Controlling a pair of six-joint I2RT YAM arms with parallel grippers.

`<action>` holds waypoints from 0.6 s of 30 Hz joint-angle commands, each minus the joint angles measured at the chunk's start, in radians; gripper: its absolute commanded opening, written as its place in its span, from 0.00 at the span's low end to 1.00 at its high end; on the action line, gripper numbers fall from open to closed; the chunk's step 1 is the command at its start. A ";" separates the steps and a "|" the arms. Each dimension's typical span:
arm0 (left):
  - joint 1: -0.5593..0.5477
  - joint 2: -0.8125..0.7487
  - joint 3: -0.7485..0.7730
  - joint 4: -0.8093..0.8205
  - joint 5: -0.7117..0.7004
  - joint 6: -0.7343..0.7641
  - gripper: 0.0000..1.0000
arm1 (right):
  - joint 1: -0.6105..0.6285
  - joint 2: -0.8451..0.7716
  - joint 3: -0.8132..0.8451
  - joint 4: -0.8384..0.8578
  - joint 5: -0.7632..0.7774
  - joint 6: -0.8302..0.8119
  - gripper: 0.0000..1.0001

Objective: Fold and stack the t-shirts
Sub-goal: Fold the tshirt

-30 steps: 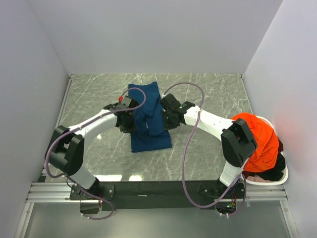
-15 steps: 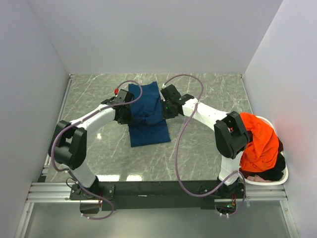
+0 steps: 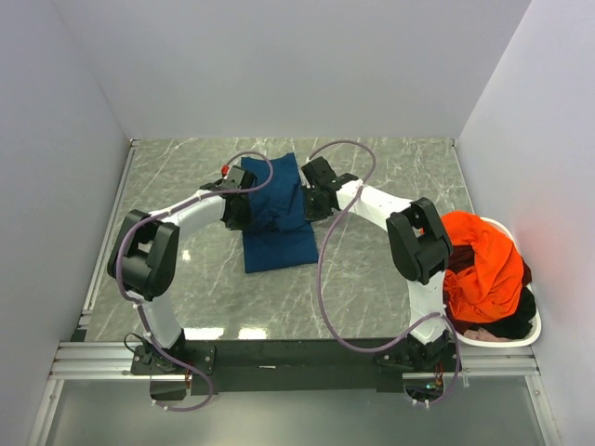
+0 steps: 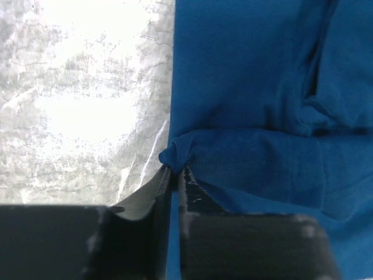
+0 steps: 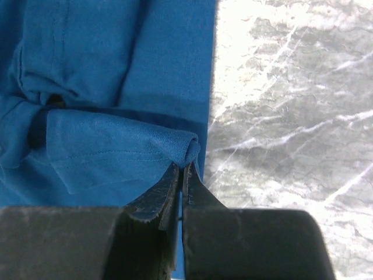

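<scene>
- Nearest, a black rail [image 3: 297, 358] along the table's near edge carries both arm bases, and purple cables [image 3: 321, 279] loop up from it over the arms.
- At the near right, a white basket [image 3: 525, 336] sits at the table's right edge, just beside the right arm's base. The orange t-shirt [image 3: 483, 265] is heaped on top and spills over the rim, with a dark garment [image 3: 511, 323] under it.
- Further in, both arms bend inward over the grey marbled table [image 3: 372, 269] and meet at its middle.
- The navy t-shirt [image 3: 279, 232] lies there on the table, folded into a long narrow strip running from near to far. Its near end lies flat and smooth.
- The left gripper [image 4: 175, 171] is at the strip's left edge, about midway along. Its jaws are pressed together, and a small bunched fold of the shirt's stitched edge is pinched at the tips.
- The right gripper [image 5: 182, 168] is at the strip's right edge, opposite the left one. Its jaws are likewise closed tight on a rolled fold of the navy cloth, with bare marble just beside it.
- Between the two grippers the cloth is rumpled. Creases run across it, and an upper layer is doubled over the layer beneath.
- Farther on, the strip's far end lies flat and stops short of the back of the table.
- Farthest, plain pale walls [image 3: 279, 65] close in the table at the back and on both sides.
</scene>
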 commanded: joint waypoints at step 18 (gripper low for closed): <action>-0.089 -0.309 -0.135 -0.012 -0.044 -0.137 0.51 | 0.063 -0.212 -0.103 0.143 -0.132 0.044 0.29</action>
